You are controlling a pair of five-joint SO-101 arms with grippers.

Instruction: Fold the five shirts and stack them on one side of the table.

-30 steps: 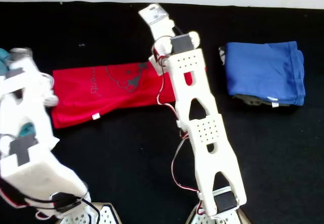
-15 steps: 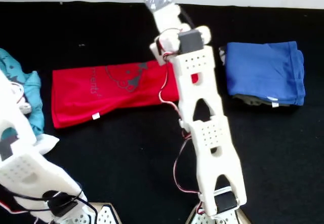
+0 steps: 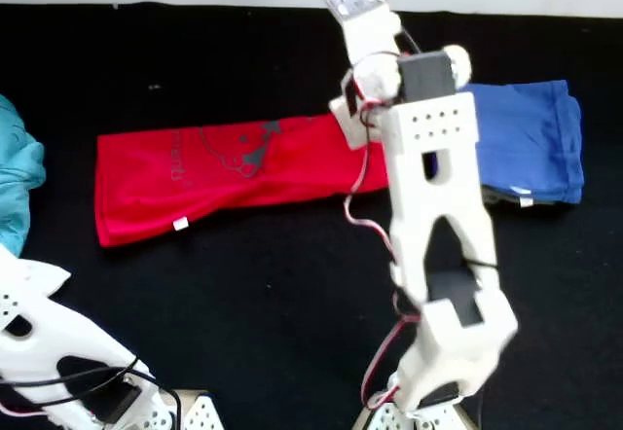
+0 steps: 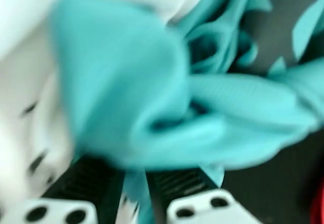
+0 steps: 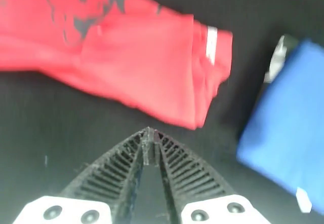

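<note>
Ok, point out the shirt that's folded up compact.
The blue shirt, a compact rectangle on the right side. The red shirt lies as a long strip, and the teal shirt is bunched up at the left edge.

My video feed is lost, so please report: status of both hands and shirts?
Left hand shut on teal shirt. Right hand shut, empty, over table by red shirt. Red shirt lies long, not fully folded. Folded blue shirt close beside.
</note>
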